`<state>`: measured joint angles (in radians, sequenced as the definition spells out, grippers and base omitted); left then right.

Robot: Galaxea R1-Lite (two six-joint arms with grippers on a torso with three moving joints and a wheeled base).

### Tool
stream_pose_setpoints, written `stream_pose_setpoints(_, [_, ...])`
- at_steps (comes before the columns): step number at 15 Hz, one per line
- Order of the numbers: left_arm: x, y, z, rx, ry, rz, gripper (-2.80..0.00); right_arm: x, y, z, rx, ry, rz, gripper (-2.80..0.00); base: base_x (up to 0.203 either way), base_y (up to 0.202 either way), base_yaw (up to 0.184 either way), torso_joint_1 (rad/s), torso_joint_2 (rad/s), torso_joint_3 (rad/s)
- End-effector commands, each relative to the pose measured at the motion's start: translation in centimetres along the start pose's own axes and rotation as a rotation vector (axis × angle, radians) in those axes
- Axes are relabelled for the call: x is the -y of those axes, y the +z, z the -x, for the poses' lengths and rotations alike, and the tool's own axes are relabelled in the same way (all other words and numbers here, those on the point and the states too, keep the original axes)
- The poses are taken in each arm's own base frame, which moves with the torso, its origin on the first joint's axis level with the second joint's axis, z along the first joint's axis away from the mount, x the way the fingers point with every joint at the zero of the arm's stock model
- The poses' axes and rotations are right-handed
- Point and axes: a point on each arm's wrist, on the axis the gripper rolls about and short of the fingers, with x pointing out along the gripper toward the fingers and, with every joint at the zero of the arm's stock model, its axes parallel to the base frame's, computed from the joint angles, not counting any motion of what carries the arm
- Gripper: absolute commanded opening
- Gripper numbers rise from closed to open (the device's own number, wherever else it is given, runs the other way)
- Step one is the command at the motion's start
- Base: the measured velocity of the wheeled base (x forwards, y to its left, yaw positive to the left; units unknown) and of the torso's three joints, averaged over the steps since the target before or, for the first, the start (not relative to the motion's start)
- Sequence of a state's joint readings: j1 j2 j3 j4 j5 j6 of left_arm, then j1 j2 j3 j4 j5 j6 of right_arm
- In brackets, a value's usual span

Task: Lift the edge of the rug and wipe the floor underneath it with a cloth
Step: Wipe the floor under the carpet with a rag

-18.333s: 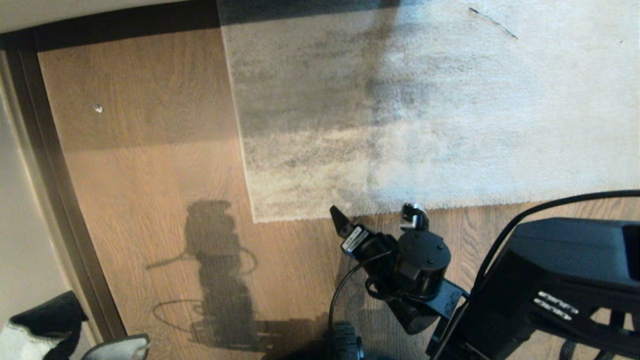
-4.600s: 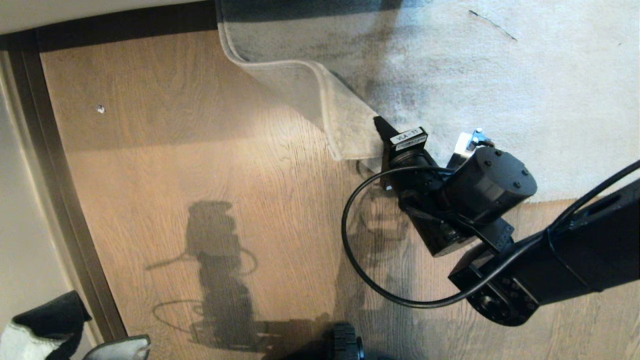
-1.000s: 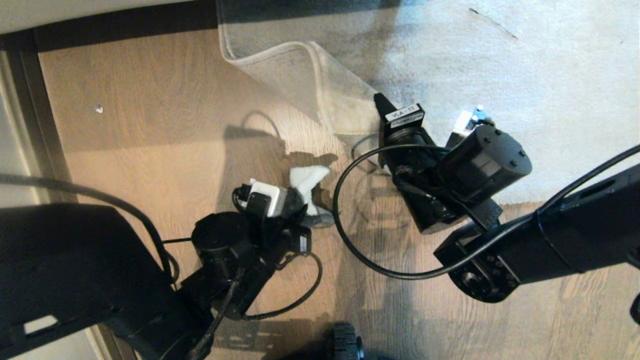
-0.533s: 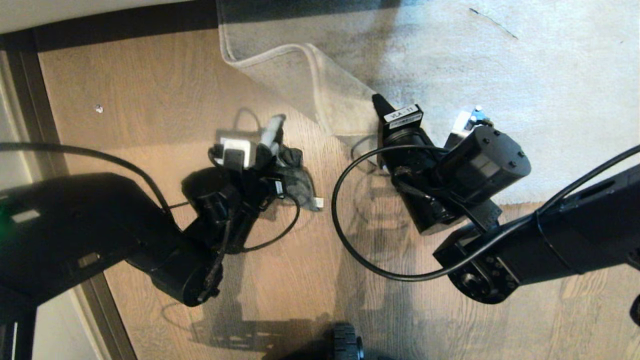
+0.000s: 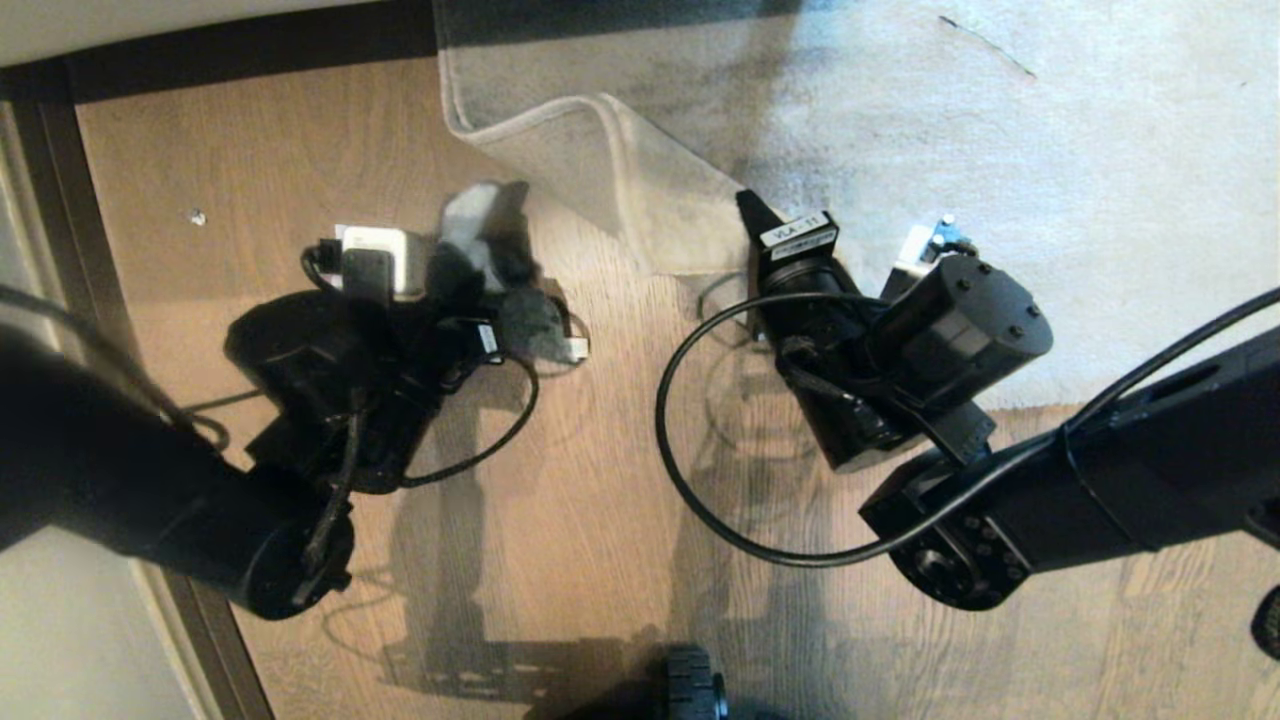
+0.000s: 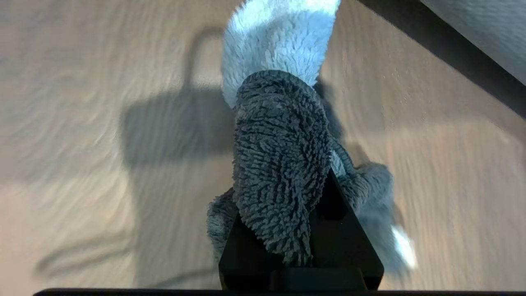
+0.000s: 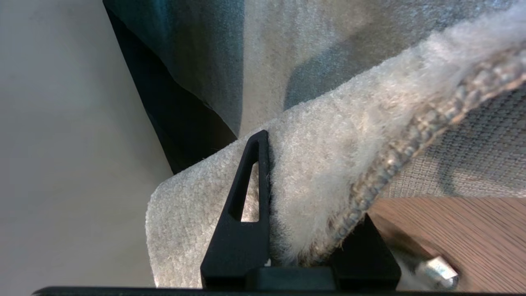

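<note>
**Cloth sweeps bare planks as rug corner is held aloft**

On your left, the left end effector is clamped on the cloth, its pale end trailing toward the skirting strip and its dark end bunched between the fingers. The cloth's long axis runs roughly away from you, lying on the floor just beside the folded rug. Whether it presses flat on the planks or only brushes them is hard to judge from the head view.

To your right, the right end effector pinches the rug edge, the corner lifted with the beige pile still showing; the raised fold points diagonally toward the wall.

Your risks: the pinch sits close to the bound border, so a tug from the wiping arm against the fold could pull the rug free and drop it over the cloth. Sweep too far right and the two arms' cables may tangle.
</note>
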<state>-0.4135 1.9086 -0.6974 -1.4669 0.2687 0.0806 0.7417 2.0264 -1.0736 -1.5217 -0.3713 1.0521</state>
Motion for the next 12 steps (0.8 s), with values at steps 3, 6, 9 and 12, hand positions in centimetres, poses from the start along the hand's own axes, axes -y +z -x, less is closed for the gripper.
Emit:
stream_pose_setpoints(3, [2.4,1.9,8.2,-0.07,-0.155,0.013,-2.8,-0.5,0.2,0.0,0.022,0.034,-0.022,-2.8,0.0,0.0,0.0,0.0,0.0,0.0])
stream_pose_setpoints(6, [6.1,0.8,11.6,-0.152,-0.241,0.036,-2.8,-0.5,0.3,-0.1,0.024,0.035,-0.022,-2.8,0.0,0.0,0.0,0.0,0.0,0.0])
stream_pose_setpoints(9, [9.1,-2.5,11.5,-0.25,-0.258,0.041,-2.8,-0.5,0.3,-0.1,0.024,0.036,-0.023,-2.8,0.0,0.0,0.0,0.0,0.0,0.0])
stream_pose_setpoints(12, [12.5,-5.2,8.9,-0.229,-0.224,0.08,-2.8,-0.5,0.1,-0.5,0.029,0.044,-0.027,-2.8,0.0,0.0,0.0,0.0,0.0,0.0])
